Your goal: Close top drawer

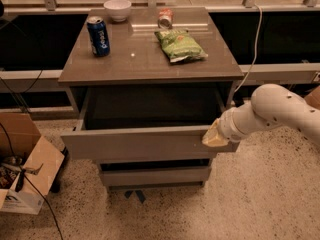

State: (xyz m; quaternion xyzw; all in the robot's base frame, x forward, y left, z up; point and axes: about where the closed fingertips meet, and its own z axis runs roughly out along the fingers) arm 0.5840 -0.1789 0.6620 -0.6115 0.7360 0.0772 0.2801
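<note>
The top drawer point(142, 143) of the grey-brown cabinet stands pulled well out, its flat handleless front facing me and its dark inside showing. My gripper point(215, 135) at the end of the white arm point(272, 111) rests against the right end of the drawer front. A lower drawer point(155, 175) below sticks out slightly.
On the cabinet top point(150, 59) stand a blue can point(98, 36), a white bowl point(117, 9), a green chip bag point(180, 45) and a small can point(165, 18). An open cardboard box point(25, 169) with cables sits on the floor at the left. A white cable point(255, 44) hangs at the right.
</note>
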